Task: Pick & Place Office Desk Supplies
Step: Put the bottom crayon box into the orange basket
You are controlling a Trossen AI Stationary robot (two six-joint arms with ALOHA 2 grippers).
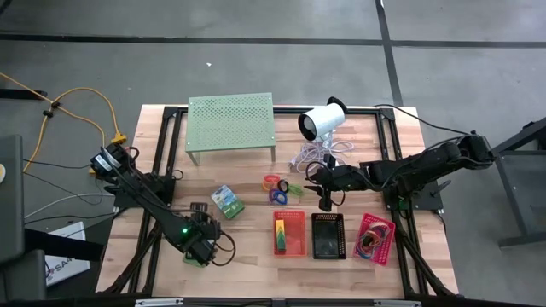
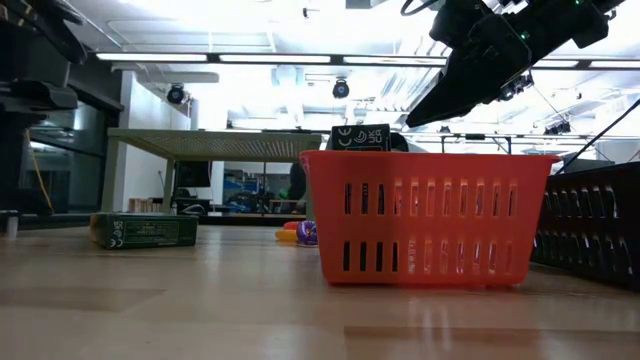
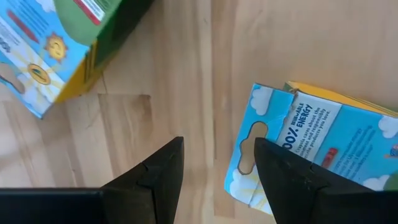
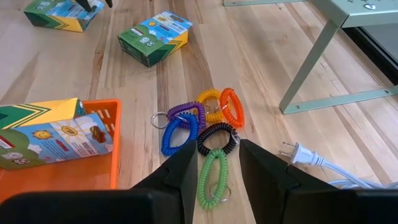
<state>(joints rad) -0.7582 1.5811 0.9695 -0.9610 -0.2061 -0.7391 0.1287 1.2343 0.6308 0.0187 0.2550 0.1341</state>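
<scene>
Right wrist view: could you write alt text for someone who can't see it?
The right tool hangs open over a cluster of coiled loops on a wooden table. A red basket beside them holds a crayon pack; two more packs lie farther off.

Right gripper [image 4: 214,163] is hovering, fingers parted, over coiled loops [image 4: 200,124] lying on the table [image 4: 261,68]. A green pack [image 4: 53,134] is sitting in the red basket [image 4: 93,168].
</scene>
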